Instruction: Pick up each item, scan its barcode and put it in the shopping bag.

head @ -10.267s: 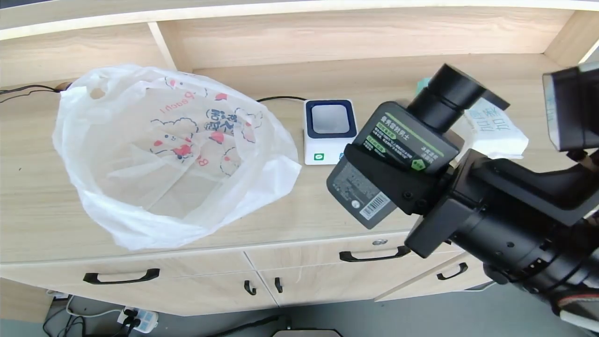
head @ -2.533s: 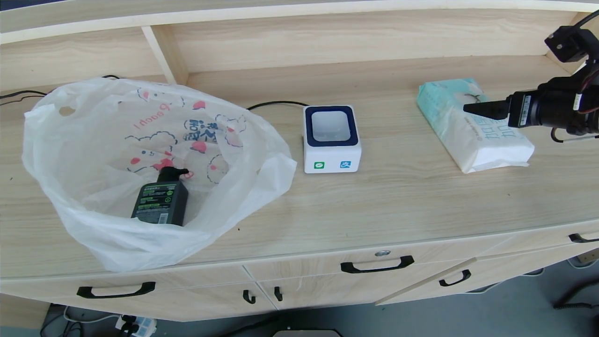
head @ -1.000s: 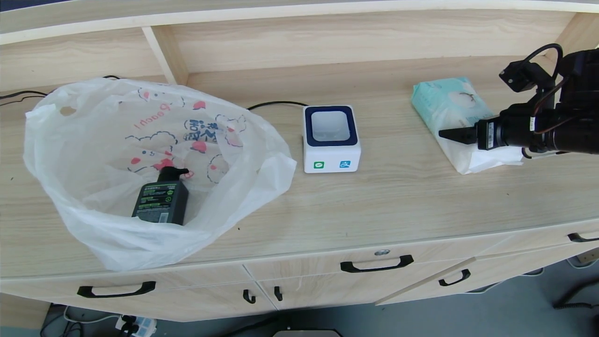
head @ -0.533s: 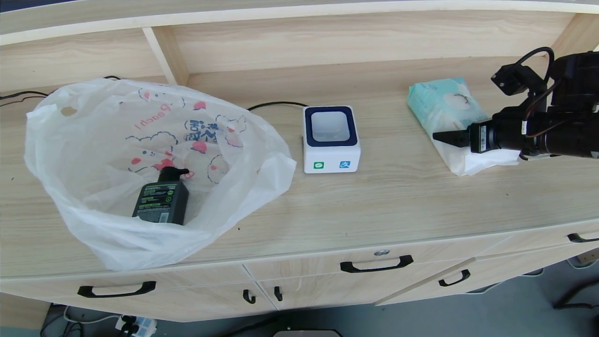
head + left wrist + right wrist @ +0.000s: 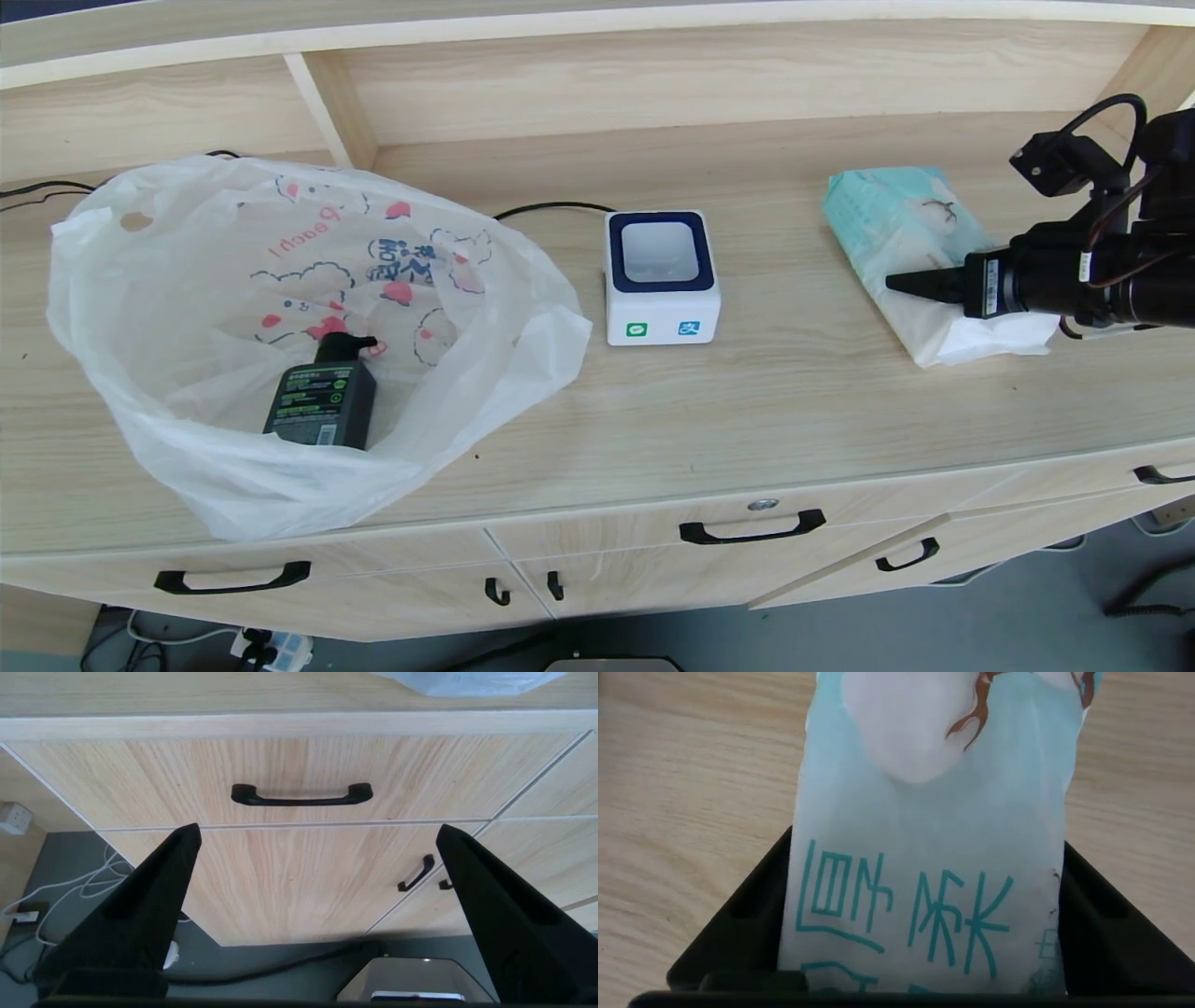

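**Right claw** (image 5: 898, 280) closing on the sides of the soft, pillow-shaped tissue pack (image 5: 887, 224), whose white-and-teal film carries teal characters. The pack is at the right end of the pale wood-grain table (image 5: 747, 401). Claw and pack have shifted slightly rightward since half a second earlier.

**Left claw** (image 5: 313, 835) spread wide, empty, facing a black drawer handle (image 5: 301, 794).

**Black rectangular pump bottle** (image 5: 317, 406), green-labelled and barcoded, lies in the translucent, crinkled shopping bag (image 5: 140, 280) printed with cartoons.

**White cubic scanner** (image 5: 661, 299) stands between bag and pack.

The bottle (image 5: 318, 403) has been put in the bag (image 5: 523, 373); the right gripper (image 5: 926, 849) is being closed around the pack (image 5: 896, 224).
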You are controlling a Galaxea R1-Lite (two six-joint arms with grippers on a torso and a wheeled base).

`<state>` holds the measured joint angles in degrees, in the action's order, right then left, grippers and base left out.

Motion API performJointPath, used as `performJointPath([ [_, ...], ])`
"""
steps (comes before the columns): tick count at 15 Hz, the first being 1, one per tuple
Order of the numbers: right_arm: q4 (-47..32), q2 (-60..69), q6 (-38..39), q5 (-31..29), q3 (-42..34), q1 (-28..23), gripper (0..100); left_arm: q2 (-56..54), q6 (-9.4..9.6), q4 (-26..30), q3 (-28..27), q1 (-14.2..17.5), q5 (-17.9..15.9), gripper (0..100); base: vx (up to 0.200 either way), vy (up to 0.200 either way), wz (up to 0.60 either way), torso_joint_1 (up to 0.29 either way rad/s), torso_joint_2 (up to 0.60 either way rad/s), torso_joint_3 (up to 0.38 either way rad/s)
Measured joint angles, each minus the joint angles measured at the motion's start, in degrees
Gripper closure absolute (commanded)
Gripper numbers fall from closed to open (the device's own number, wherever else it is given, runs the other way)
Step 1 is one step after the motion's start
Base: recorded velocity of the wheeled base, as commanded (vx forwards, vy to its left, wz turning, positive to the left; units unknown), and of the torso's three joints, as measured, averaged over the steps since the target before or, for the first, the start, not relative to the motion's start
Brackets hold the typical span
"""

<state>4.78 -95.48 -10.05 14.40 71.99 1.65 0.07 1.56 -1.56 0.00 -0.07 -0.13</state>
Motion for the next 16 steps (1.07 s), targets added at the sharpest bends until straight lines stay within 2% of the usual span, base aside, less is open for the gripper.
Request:
performJointPath([
  [8, 0.23, 2.60, 0.50, 0.29, -0.73, -0.11, 100, 0.00, 0.82, -0.10, 0.00, -0.04, 0.04, 0, 0.000, 0.000, 0.00, 0.000, 0.00, 0.000],
  [10, 0.30, 4.94, 3.16, 0.43, -1.76, 0.09, 100, 0.00, 0.79, -0.07, 0.00, 0.02, 0.04, 0, 0.000, 0.000, 0.00, 0.000, 0.00, 0.000],
  [13, 3.89, 11.63, 11.65, 1.10, -6.75, 3.34, 100, 0.00, 0.67, -0.02, 0.00, 0.00, 0.04, 0, 0.000, 0.000, 0.00, 0.000, 0.00, 0.000],
  [14, 7.16, 14.58, 16.40, 1.45, -9.91, 5.96, 100, 0.00, 0.67, 0.00, 0.00, -0.04, 0.04, 0, 0.000, 0.000, 0.00, 0.000, 0.00, 0.000],
  [16, 15.34, 21.16, 30.16, 1.74, -18.19, 15.02, 100, 0.00, 0.33, 0.00, 0.00, -0.04, 0.04, 0, 0.000, 0.000, 0.00, 0.000, 0.00, 0.000],
])
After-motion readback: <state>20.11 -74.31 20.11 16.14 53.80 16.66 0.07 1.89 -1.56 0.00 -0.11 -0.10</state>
